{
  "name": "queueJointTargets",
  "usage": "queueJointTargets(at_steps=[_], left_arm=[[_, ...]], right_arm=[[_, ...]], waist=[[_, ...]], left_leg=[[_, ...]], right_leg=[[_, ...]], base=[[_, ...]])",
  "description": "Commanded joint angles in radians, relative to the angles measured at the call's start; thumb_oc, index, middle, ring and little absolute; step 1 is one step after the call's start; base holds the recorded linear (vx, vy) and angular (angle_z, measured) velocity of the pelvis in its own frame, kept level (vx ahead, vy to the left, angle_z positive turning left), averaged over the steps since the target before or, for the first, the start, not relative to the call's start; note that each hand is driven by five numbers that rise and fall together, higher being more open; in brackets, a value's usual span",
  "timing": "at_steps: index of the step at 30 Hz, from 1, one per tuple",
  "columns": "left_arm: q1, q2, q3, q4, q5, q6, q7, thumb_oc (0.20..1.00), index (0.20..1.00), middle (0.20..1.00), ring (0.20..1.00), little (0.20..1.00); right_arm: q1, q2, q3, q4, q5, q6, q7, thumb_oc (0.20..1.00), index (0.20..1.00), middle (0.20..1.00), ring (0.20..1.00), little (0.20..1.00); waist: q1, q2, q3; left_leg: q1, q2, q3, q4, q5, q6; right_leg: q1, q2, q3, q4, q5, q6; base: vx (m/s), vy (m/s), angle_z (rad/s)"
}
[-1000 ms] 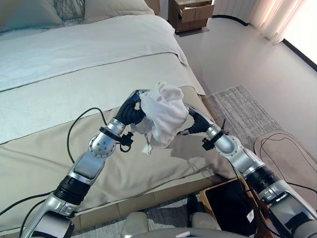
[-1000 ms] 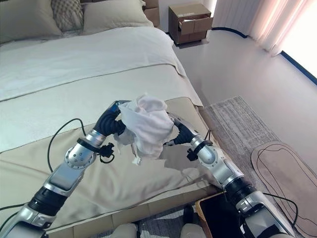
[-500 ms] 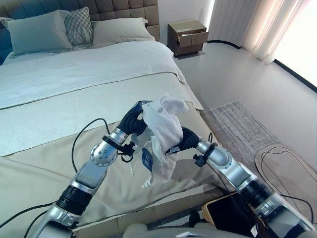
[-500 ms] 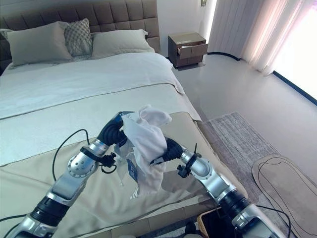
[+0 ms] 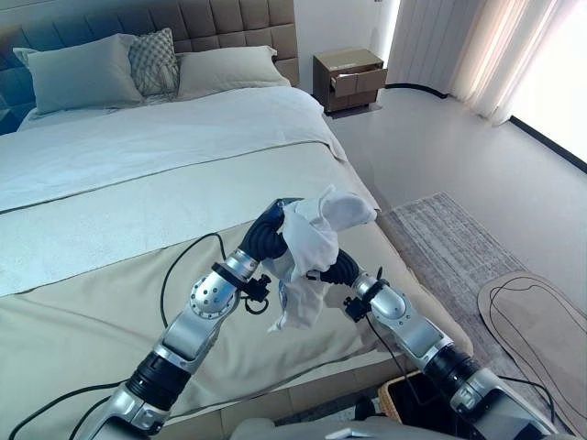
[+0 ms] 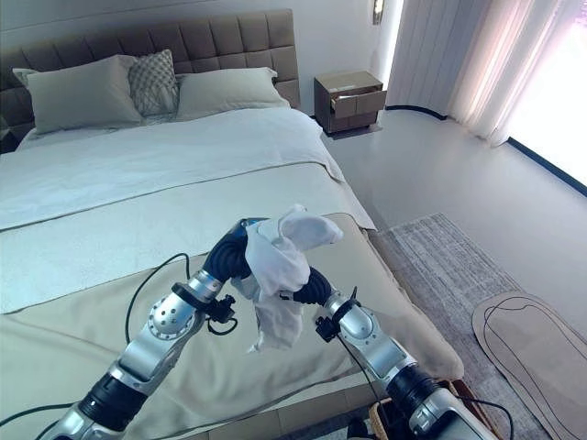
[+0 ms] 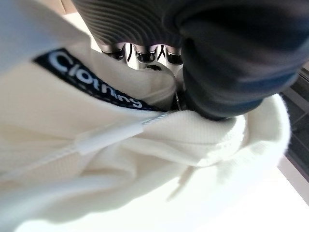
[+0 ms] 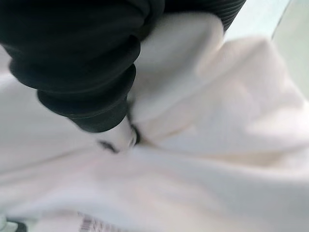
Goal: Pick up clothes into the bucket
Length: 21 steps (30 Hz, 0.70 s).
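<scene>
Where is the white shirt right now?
The white shirt is bunched up in the air between the left robot hand and the right robot hand, above the foot end of the bed.

A white garment (image 5: 312, 243) with a dark blue label (image 7: 91, 87) lettered in white is seen. The bed (image 5: 138, 183) is covered in pale green and beige. A checked grey pillow (image 5: 153, 60) and grey striped rug (image 5: 459, 247) are shown.
</scene>
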Motion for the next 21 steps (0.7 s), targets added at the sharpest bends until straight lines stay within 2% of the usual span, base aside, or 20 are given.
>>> queueJointTargets(at_steps=[1, 2, 5, 7, 12, 13, 14, 15, 16, 17, 18, 19, 20, 21], left_arm=[[-0.057, 0.009, 0.034, -0.056, -0.057, -0.059, 0.01, 0.2, 0.2, 0.2, 0.2, 0.2], [-0.049, 0.023, 0.054, -0.059, -0.052, -0.064, 0.007, 0.2, 0.2, 0.2, 0.2, 0.2], [-0.039, 0.024, 0.065, -0.052, -0.048, -0.066, 0.003, 0.2, 0.2, 0.2, 0.2, 0.2], [-0.018, 0.028, 0.092, -0.043, -0.031, -0.069, -0.006, 0.2, 0.2, 0.2, 0.2, 0.2], [-0.004, 0.015, 0.104, -0.015, 0.006, -0.057, 0.009, 0.2, 0.2, 0.2, 0.2, 0.2], [-0.002, 0.011, 0.112, -0.008, 0.022, -0.052, 0.01, 0.2, 0.2, 0.2, 0.2, 0.2], [-0.003, 0.011, 0.112, -0.008, 0.022, -0.052, 0.01, 0.2, 0.2, 0.2, 0.2, 0.2], [-0.004, 0.008, 0.117, -0.005, 0.025, -0.052, 0.011, 0.2, 0.2, 0.2, 0.2, 0.2], [-0.015, -0.003, 0.116, 0.013, 0.026, -0.056, 0.013, 0.2, 0.2, 0.2, 0.2, 0.2], [-0.02, -0.001, 0.104, 0.026, 0.023, -0.059, -0.002, 0.2, 0.2, 0.2, 0.2, 0.2], [-0.023, -0.001, 0.105, 0.027, 0.022, -0.06, -0.002, 0.2, 0.2, 0.2, 0.2, 0.2], [-0.025, -0.01, 0.102, 0.034, 0.011, -0.054, -0.004, 0.2, 0.2, 0.2, 0.2, 0.2], [-0.014, -0.01, 0.112, 0.03, 0.012, -0.06, 0.001, 0.2, 0.2, 0.2, 0.2, 0.2], [0.027, -0.023, 0.135, 0.058, 0.031, -0.071, 0.02, 0.209, 0.209, 0.209, 0.209, 0.209]], right_arm=[[0.018, 0.02, -0.027, -0.024, -0.004, -0.047, -0.003, 0.2, 0.2, 0.2, 0.2, 0.2], [0.087, -0.024, -0.059, -0.05, -0.006, -0.054, 0.007, 0.2, 0.2, 0.2, 0.2, 0.2], [0.162, -0.067, -0.097, -0.087, -0.01, -0.063, 0.024, 0.2, 0.2, 0.2, 0.2, 0.2], [0.297, -0.129, -0.178, -0.149, 0.009, -0.082, 0.062, 0.2, 0.2, 0.2, 0.2, 0.2], [0.338, -0.128, -0.228, -0.262, 0.055, -0.077, 0.057, 0.2, 0.2, 0.2, 0.2, 0.2], [0.338, -0.13, -0.247, -0.265, 0.058, -0.074, 0.044, 0.2, 0.2, 0.2, 0.2, 0.2], [0.337, -0.13, -0.247, -0.265, 0.058, -0.074, 0.044, 0.2, 0.2, 0.2, 0.2, 0.2], [0.335, -0.132, -0.261, -0.266, 0.062, -0.07, 0.042, 0.2, 0.2, 0.2, 0.2, 0.2], [0.321, -0.131, -0.285, -0.257, 0.073, -0.067, 0.031, 0.2, 0.2, 0.2, 0.2, 0.2], [0.269, -0.144, -0.302, -0.124, 0.076, -0.036, 0.027, 0.2, 0.2, 0.2, 0.2, 0.2], [0.26, -0.142, -0.299, -0.112, 0.077, -0.041, 0.027, 0.2, 0.2, 0.2, 0.2, 0.2], [0.254, -0.13, -0.312, -0.086, 0.084, -0.041, 0.012, 0.2, 0.2, 0.2, 0.2, 0.2], [0.253, -0.124, -0.325, -0.1, 0.086, -0.046, 0.002, 0.2, 0.2, 0.2, 0.2, 0.2], [0.276, -0.106, -0.364, -0.122, 0.118, -0.057, -0.009, 0.2, 0.2, 0.2, 0.2, 0.2]], waist=[[0.019, -0.054, -0.03], [0.011, -0.053, -0.028], [-0.001, -0.05, -0.028], [-0.026, -0.047, -0.021], [-0.046, -0.046, -0.018], [-0.047, -0.059, -0.003], [-0.047, -0.059, -0.001], [-0.048, -0.067, 0.006], [-0.052, -0.087, 0.022], [-0.046, -0.093, 0.017], [-0.046, -0.092, 0.02], [-0.05, -0.095, 0.015], [-0.053, -0.09, 0.01], [-0.052, -0.081, -0.001]], left_leg=[[-0.033, -0.012, -0.013, 0.053, -0.006, -0.002], [-0.034, -0.009, -0.014, 0.055, -0.002, -0.007], [-0.038, -0.004, -0.016, 0.055, 0.005, -0.012], [-0.052, 0.014, -0.022, 0.054, 0.025, -0.027], [-0.073, 0.046, -0.033, 0.066, 0.04, -0.036], [-0.09, 0.031, -0.043, 0.143, 0.007, -0.033], [-0.095, 0.03, -0.044, 0.154, 0.001, -0.032], [-0.108, 0.007, -0.04, 0.215, -0.034, -0.024], [-0.117, -0.061, -0.032, 0.357, -0.1, -0.006], [-0.117, -0.089, -0.028, 0.384, -0.133, 0.007], [-0.118, -0.089, -0.027, 0.389, -0.138, 0.009], [-0.103, -0.113, -0.008, 0.382, -0.172, 0.026], [-0.077, -0.113, 0.009, 0.334, -0.199, 0.043], [-0.041, -0.138, 0.011, 0.263, -0.196, 0.066]], right_leg=[[0.028, -0.03, -0.036, 0.095, -0.098, 0.022], [0.026, -0.029, -0.037, 0.1, -0.099, 0.021], [0.022, -0.024, -0.039, 0.106, -0.102, 0.017], [0.01, -0.003, -0.034, 0.111, -0.106, 0.006], [-0.001, 0.036, -0.02, 0.105, -0.109, -0.013], [0.002, 0.034, -0.009, 0.108, -0.11, -0.018], [0.002, 0.033, -0.009, 0.108, -0.11, -0.017], [-0.001, 0.022, -0.009, 0.111, -0.107, -0.018], [-0.018, -0.003, -0.008, 0.12, -0.088, -0.022], [-0.024, -0.005, -0.009, 0.121, -0.086, -0.022], [-0.024, -0.004, -0.008, 0.122, -0.088, -0.021], [-0.036, -0.002, -0.003, 0.128, -0.085, -0.022], [-0.047, 0.006, 0.008, 0.132, -0.084, -0.019], [-0.065, 0.013, 0.036, 0.134, -0.068, -0.007]], base=[[-0.04, -0.037, 0.0], [0.0, 0.0, 0.0], [-0.04, -0.032, 0.03], [-0.09, -0.064, 0.04], [-0.08, -0.092, 0.03], [-0.04, -0.055, -0.05], [-0.09, -0.063, -0.09], [-0.18, -0.016, -0.1], [-0.19, -0.016, -0.08], [-0.14, -0.002, -0.02], [-0.03, 0.024, 0.02], [-0.01, 0.056, 0.05], [-0.01, 0.124, 0.03], [0.01, 0.111, -0.18]])
